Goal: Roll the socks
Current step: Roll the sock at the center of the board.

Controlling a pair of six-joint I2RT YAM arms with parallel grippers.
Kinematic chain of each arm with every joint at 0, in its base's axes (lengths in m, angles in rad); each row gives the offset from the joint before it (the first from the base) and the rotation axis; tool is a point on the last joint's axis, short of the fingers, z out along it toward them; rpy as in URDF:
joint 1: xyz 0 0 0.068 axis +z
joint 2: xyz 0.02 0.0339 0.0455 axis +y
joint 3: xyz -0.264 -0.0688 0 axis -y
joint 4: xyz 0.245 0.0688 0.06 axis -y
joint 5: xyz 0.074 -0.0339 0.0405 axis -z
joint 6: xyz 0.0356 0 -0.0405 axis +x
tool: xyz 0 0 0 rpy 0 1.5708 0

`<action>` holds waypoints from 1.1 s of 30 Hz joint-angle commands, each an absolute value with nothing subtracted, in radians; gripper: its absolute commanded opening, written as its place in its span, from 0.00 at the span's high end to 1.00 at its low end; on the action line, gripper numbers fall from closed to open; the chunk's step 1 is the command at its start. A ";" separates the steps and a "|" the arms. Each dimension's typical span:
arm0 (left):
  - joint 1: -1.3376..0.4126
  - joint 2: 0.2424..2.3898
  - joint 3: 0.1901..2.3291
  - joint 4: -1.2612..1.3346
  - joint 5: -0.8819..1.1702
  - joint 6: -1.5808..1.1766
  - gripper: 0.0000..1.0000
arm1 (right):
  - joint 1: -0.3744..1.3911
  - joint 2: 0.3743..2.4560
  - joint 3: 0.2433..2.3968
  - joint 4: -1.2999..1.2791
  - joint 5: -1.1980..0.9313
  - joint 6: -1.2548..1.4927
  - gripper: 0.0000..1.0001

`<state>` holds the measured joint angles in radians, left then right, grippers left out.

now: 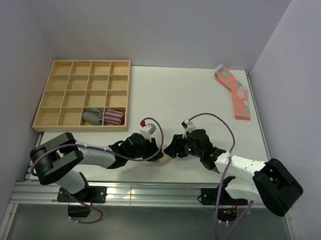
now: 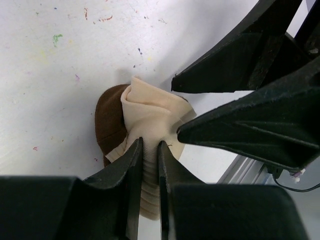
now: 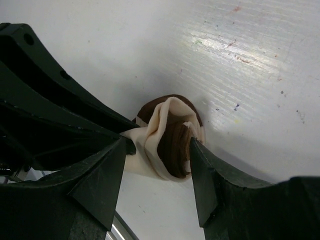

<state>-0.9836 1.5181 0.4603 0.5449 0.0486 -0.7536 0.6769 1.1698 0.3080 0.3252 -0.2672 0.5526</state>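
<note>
A white table (image 1: 167, 88) carries everything. On its far left part lies a wooden tray (image 1: 88, 62) with many small compartments. The left arm (image 1: 88, 155) and the right arm (image 1: 244, 166) both reach toward the middle of the near edge, and their ends almost meet there. A pair of pink socks (image 1: 234, 91) with green spots lies flat at the far right corner, well apart from the arms.

The left gripper (image 2: 149, 150) has its fingers nearly pressed together, and they pinch a fold of beige cloth between them. The right gripper (image 3: 157, 145) has its fingers spread wide, one on each side of the bundle. One fingertip (image 3: 194, 145) is just beside the cloth, or maybe touches it; I cannot tell which.

The socks (image 2: 150, 112) are a small bunched bundle on the table, close to the near edge and about in its middle, between the two grippers. The beige cloth is folded around a dark brown part, which shows at one side.

In the near row of the tray, a grey rolled sock (image 1: 93, 116) and a purple-striped rolled sock (image 1: 114, 116) sit in two neighbouring compartments.
</note>
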 commanded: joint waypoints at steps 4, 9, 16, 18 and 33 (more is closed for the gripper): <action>-0.959 1.592 0.459 0.361 0.103 -0.735 0.94 | 0.670 1.206 0.293 0.446 -0.305 0.541 0.40; -0.942 1.612 0.462 0.371 0.133 -0.747 0.94 | 0.669 1.223 0.301 0.410 -0.270 0.551 0.42; -0.913 1.624 0.449 0.405 0.176 -0.767 0.93 | 0.669 1.224 0.316 0.331 -0.206 0.563 0.50; -0.910 1.624 0.446 0.411 0.186 -0.770 0.93 | 0.669 1.238 0.321 0.331 -0.210 0.563 0.53; -0.913 1.586 0.414 0.485 0.163 -0.788 0.69 | 0.669 1.448 0.546 0.011 -0.175 0.526 0.95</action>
